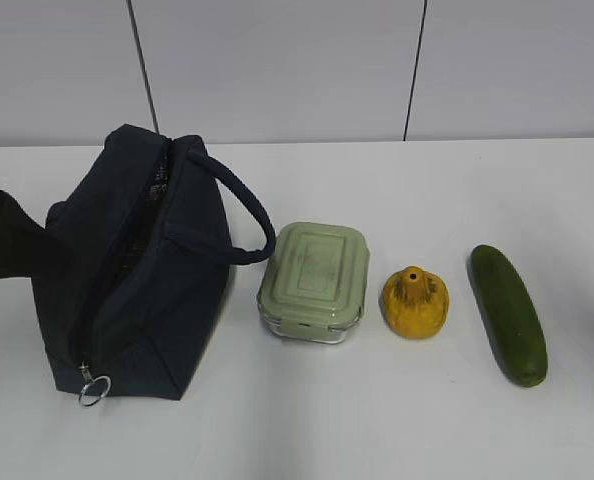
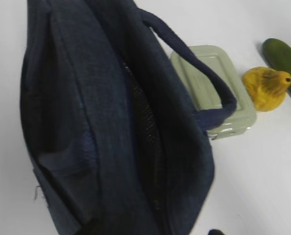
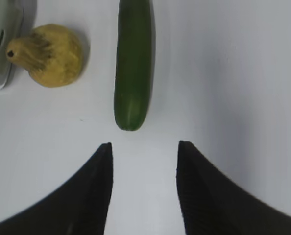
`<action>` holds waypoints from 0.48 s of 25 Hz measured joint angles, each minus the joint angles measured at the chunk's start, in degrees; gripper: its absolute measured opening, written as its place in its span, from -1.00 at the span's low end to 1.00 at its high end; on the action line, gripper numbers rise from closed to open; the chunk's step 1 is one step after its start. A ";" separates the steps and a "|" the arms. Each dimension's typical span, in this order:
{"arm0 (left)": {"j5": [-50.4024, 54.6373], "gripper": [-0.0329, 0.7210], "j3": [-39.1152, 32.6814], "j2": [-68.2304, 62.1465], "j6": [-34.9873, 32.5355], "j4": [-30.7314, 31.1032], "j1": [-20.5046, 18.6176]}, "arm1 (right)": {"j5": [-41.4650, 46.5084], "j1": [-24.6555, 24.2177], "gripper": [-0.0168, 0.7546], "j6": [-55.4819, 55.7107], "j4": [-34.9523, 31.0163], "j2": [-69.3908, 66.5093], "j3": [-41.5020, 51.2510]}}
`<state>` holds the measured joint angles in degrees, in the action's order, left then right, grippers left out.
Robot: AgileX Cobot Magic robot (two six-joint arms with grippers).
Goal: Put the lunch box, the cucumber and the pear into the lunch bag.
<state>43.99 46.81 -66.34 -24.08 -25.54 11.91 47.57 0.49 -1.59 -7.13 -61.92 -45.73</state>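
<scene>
The navy lunch bag [image 1: 137,270] stands at the left with its zipper parted along the top, ring pull [image 1: 92,390] at the near end. It fills the left wrist view [image 2: 101,122]. The sage-lidded lunch box [image 1: 314,280], the yellow pear [image 1: 414,302] and the dark green cucumber [image 1: 508,313] lie in a row to its right. My left gripper [image 1: 17,240] is a dark shape against the bag's left side; its jaws are hidden. My right gripper [image 3: 144,147] is open and empty, just short of the cucumber's [image 3: 133,63] near end, with the pear [image 3: 50,55] to its left.
The white table [image 1: 427,420] carries everything, with a grey panelled wall [image 1: 277,70] behind it. The bag's loop handle [image 1: 247,215] arches toward the lunch box. The lunch box [image 2: 204,78], pear [image 2: 266,87] and cucumber [image 2: 282,56] show beyond the bag in the left wrist view.
</scene>
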 joint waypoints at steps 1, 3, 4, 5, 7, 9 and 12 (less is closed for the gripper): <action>-0.54 0.10 0.06 -0.66 -0.18 -0.12 -0.73 | -0.45 0.00 -0.08 -0.13 -0.24 -1.25 -0.83; -1.46 0.10 0.10 -1.68 -0.32 -0.22 -1.67 | -0.72 0.00 -0.08 -0.35 -0.24 -3.88 -2.26; -1.61 0.10 0.10 -2.00 -0.32 -0.40 -1.73 | -0.81 0.00 -0.08 -0.63 -0.38 -4.88 -2.94; -1.76 0.10 0.10 -2.15 -0.32 -0.58 -1.73 | -0.92 0.00 -0.08 -0.80 -0.49 -5.64 -3.34; -2.22 0.10 0.17 -2.97 -0.39 -0.65 -1.73 | -2.06 0.00 -0.08 -1.58 -0.63 -8.17 -4.41; -2.81 0.10 0.17 -4.43 -0.46 -0.65 -1.73 | -2.99 0.00 -0.08 -2.27 -0.83 -10.00 -5.23; -2.80 0.08 0.17 -7.36 -0.72 -1.14 -1.73 | -3.56 0.00 -0.08 -3.16 -0.93 -12.90 -5.99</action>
<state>41.19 46.98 -73.70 -24.80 -26.68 10.18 44.01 0.49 -4.76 -8.05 -74.82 -51.72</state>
